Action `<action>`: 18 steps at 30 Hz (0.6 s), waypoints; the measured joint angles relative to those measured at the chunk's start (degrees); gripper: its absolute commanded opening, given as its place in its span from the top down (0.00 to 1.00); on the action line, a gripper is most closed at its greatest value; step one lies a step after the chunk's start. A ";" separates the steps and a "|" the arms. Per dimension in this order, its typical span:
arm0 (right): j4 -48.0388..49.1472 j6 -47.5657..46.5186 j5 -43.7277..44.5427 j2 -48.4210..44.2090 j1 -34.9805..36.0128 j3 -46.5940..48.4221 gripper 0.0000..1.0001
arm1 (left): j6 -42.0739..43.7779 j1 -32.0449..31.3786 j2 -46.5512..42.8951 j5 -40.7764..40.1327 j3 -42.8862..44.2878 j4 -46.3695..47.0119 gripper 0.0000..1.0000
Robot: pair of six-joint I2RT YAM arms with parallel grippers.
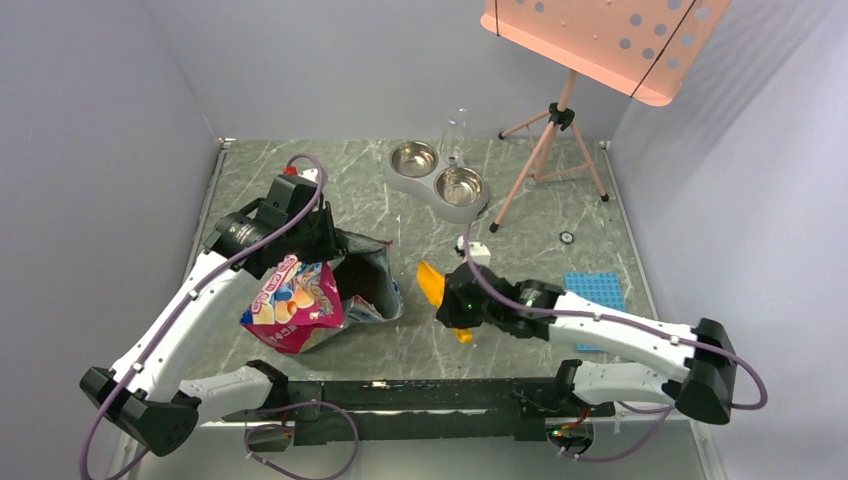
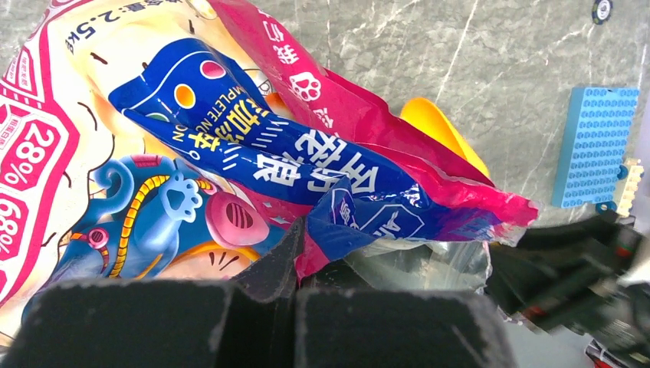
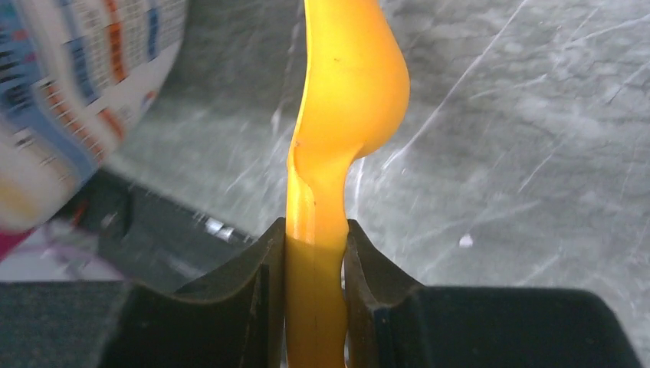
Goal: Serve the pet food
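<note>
The move ahead turns on how the scoop [image 1: 432,283] lines up with the mouth of the bag [image 1: 295,300]. The bag stands upright on the tabletop [image 1: 410,345]. Its torn mouth gapes toward the right arm, and the pet food [image 1: 362,278] appears to be the dark mass just inside that opening; single pellets are too small to make out. The right end effector [image 1: 452,300] sits just off the mouth's right side and is clamped on the scoop's handle, with both pads pressed flat against the yellow plastic in the right wrist view [image 3: 314,245]. The scoop's long axis runs up and away from that grip. Its bowl end is the part closest to the bag and stands edge-on, not yet inside the opening. The left end effector [image 1: 318,232] is at the bag's far upper edge with its fingers [image 2: 153,322] together, apparently pinching the mouth's rim to keep it open. The left arm is therefore the nearer one to the food, and the right arm's likely job is to swing the scoop leftward into the mouth. The twin-bowl feeder [image 1: 470,212] lies well beyond the bag, to its far right.
</note>
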 measured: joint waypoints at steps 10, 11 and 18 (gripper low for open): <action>-30.91 -11.54 -14.38 -3.54 -5.55 29.11 1.00 | 4.00 0.50 3.98 -1.22 0.72 0.81 1.00; -32.15 -12.24 -15.19 -3.69 -5.55 30.40 1.00 | 4.68 0.52 4.52 -1.18 0.92 0.85 1.00; -35.56 -16.57 -25.42 0.55 -4.98 38.56 1.00 | 6.69 0.33 6.10 0.92 1.49 0.94 1.00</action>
